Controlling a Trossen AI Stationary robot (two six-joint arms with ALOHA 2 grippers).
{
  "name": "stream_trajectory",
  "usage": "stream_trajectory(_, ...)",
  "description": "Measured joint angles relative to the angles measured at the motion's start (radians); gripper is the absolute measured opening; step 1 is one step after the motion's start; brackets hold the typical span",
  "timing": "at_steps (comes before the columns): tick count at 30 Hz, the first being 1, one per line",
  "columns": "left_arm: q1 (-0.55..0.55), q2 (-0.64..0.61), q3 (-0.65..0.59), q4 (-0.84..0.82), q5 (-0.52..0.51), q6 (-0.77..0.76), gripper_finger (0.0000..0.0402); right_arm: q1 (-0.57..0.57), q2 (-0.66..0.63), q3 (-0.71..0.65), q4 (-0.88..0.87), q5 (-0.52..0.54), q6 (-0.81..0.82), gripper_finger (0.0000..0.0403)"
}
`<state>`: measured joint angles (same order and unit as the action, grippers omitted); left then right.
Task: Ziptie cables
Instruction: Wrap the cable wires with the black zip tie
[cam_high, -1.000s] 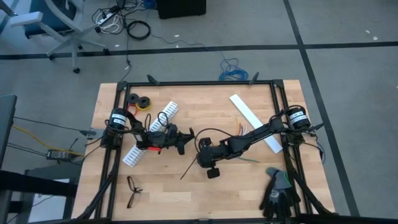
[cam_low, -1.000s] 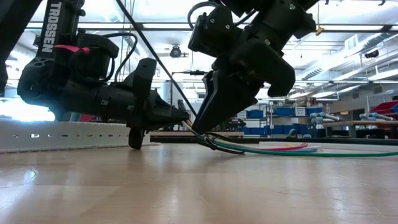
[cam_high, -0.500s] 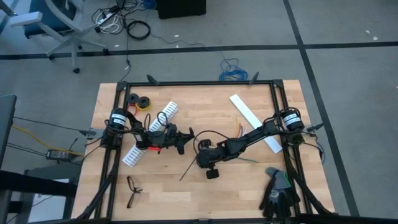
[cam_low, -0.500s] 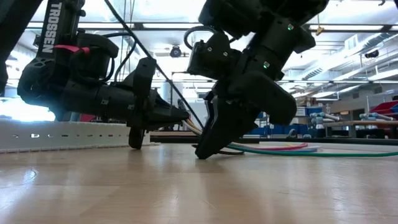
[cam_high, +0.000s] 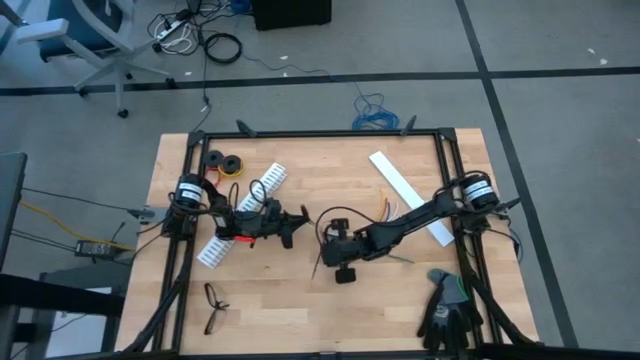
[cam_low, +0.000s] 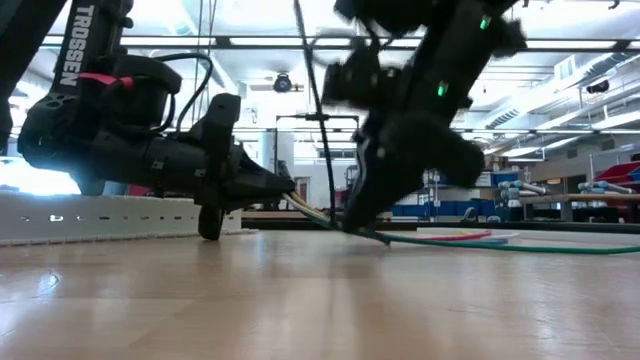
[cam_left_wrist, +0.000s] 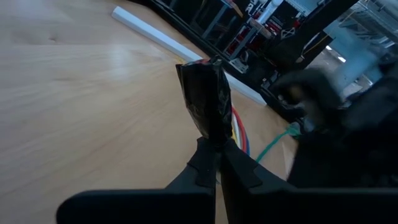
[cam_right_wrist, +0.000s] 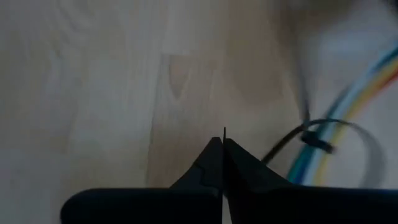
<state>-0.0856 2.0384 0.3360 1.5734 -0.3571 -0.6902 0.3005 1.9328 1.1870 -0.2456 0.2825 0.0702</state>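
Note:
The cables (cam_high: 388, 208) lie as a coloured bundle mid-table, its strands running along the wood toward the right (cam_low: 450, 238). One bundle end is wrapped in black tape (cam_left_wrist: 205, 99). My left gripper (cam_high: 298, 220) is shut on that end. A black ziptie (cam_right_wrist: 317, 140) loops around the bundle; its tail (cam_low: 315, 90) rises almost upright. My right gripper (cam_high: 325, 242) sits just right of the left one, low over the table, shut on the ziptie. My left gripper (cam_left_wrist: 217, 163) pinches the black-taped end (cam_left_wrist: 211, 134) of the cables between its two fingers, coming level from the table's left. The bundle runs on past the fingertips and lies on the table. My right gripper (cam_right_wrist: 222, 144) pinches the ziptie's thin strip (cam_right_wrist: 224, 132) between its shut fingers, which slant down toward the table. The strip's looped part (cam_right_wrist: 292, 140) runs from there around the cables.
A white slotted strip (cam_high: 268, 183) lies under my left arm, with black tape rolls (cam_high: 222, 160) beyond it. A plain white strip (cam_high: 410, 195) lies far right. Black eyeglasses (cam_high: 214, 305) and dark gloves (cam_high: 445, 305) sit near the near edge.
My right gripper has tipped and shifted slightly toward the table's right, and has closed. The ziptie's tail has swung from a slant to nearly upright, and its loop around the cables has drawn smaller. The left gripper has kept its hold.

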Motion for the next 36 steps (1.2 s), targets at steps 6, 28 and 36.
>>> stream_trajectory(6, 0.0, -0.005, -0.016, 0.001, -0.016, -0.019, 0.0008, 0.04, -0.092, 0.0, -0.063, 0.058, 0.028, 0.0)
stream_trajectory(28, -0.103, -0.178, -0.075, -0.007, 0.003, 0.013, 0.0006, 0.055, -0.172, 0.002, -0.449, 0.236, 0.388, 0.0)
stream_trajectory(36, -0.129, -0.362, -0.191, -0.009, -0.092, 0.082, 0.0006, 0.065, -0.172, 0.002, -0.515, 0.252, 0.437, 0.0)
